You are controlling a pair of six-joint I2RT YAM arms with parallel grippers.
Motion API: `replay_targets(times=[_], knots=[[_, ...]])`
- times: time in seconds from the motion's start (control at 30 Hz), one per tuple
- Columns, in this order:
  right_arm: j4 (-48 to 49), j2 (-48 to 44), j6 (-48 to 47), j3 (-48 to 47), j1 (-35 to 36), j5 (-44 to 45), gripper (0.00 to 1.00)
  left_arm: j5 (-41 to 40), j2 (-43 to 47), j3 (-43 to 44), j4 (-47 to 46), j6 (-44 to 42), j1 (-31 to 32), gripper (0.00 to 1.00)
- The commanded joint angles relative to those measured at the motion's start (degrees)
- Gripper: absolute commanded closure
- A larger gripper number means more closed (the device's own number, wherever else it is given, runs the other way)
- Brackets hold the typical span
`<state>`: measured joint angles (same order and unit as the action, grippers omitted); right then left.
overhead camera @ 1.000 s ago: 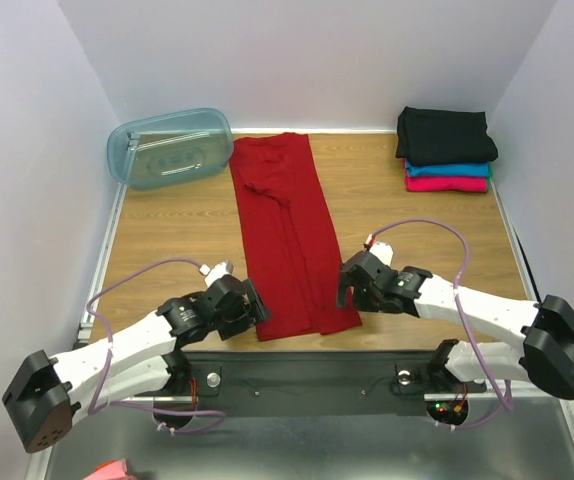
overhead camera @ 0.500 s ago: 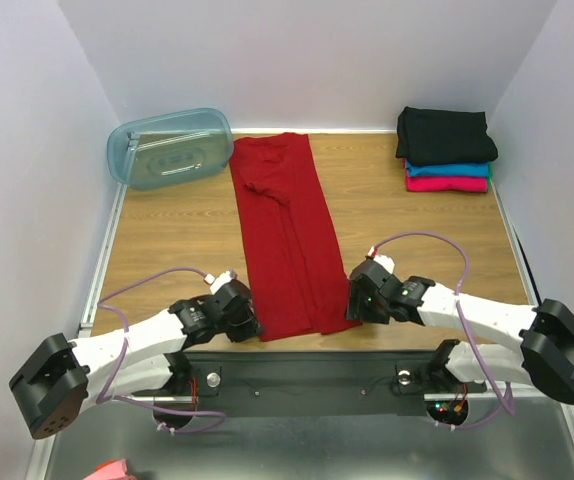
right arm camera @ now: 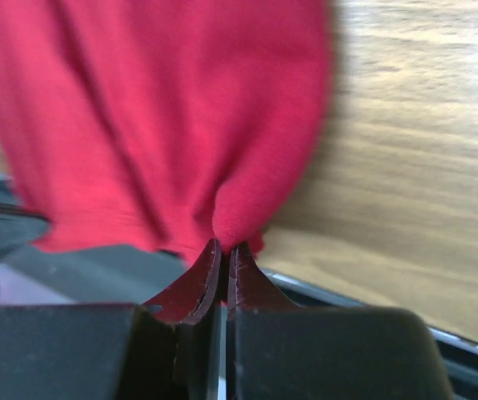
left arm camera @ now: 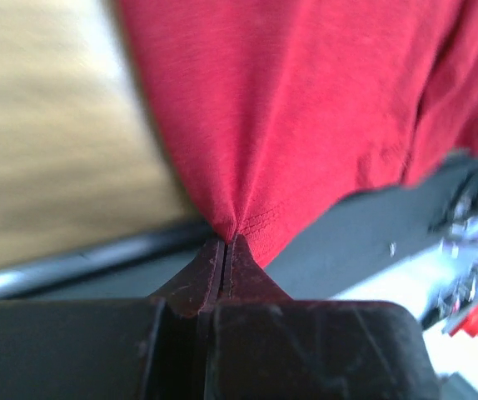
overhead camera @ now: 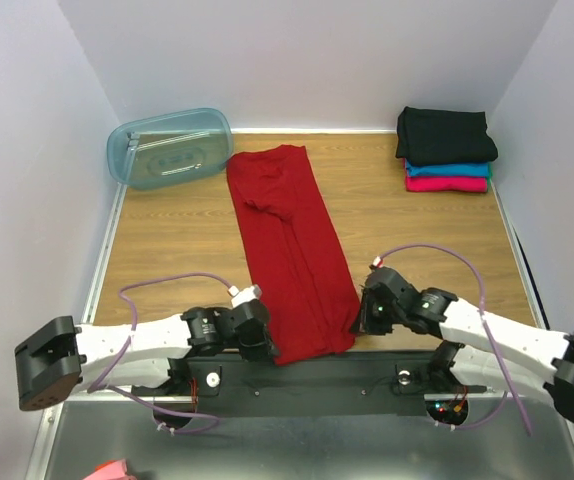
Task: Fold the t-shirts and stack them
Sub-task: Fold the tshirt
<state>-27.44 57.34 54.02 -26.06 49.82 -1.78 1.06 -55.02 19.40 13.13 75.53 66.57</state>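
Our left gripper [left arm camera: 224, 243] and right gripper [right arm camera: 225, 248] each clamp a near corner of the red shirt [overhead camera: 289, 240]. We should lift both evenly toward the far hem.

I see the wooden table [overhead camera: 177, 240] carrying the red t-shirt [overhead camera: 292, 250], the blue tub [overhead camera: 170, 147] at its far left and the folded t-shirt stack [overhead camera: 445, 150] at its far right.

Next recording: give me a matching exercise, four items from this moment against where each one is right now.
Things:
1. red t-shirt
2. black t-shirt
3. pink t-shirt
4. tub

Places:
A. far left corner
B. bottom of the folded stack
C. top of the folded stack
D. laid out in the middle, near edge pinched by the left gripper and the right gripper

Pairs: 1-D, 2-C, 3-B, 4-A
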Motion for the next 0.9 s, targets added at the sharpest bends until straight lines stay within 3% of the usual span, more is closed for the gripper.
replay_targets(times=[0.0, 0.13, 0.4, 0.57, 0.87], knots=[[-6.6, -8.4, 1.8, -1.6, -0.2, -1.0, 1.0, 0.6, -1.7, 4.0, -0.1, 4.8, 5.4, 1.0], [-8.2, -10.2, 1.4, -3.3, -0.2, 1.2, 1.0, -0.6, -2.4, 6.7, -0.5, 4.9, 7.4, 1.0], [-8.2, 0.2, -2.9, -13.3, -0.2, 12.1, 1.0, -7.5, -1.6, 10.2, 1.3, 4.4, 4.7, 1.0], [-6.7, 9.6, -6.2, -24.0, -0.6, 19.7, 1.0, -6.8, 1.1, 9.5, -2.6, -0.5, -4.3, 1.0], [1.9, 21.6, -12.9, -36.1, -6.7, 19.8, 1.0, -7.8, -0.6, 15.9, -1.5, -11.4, -18.4, 1.0]])
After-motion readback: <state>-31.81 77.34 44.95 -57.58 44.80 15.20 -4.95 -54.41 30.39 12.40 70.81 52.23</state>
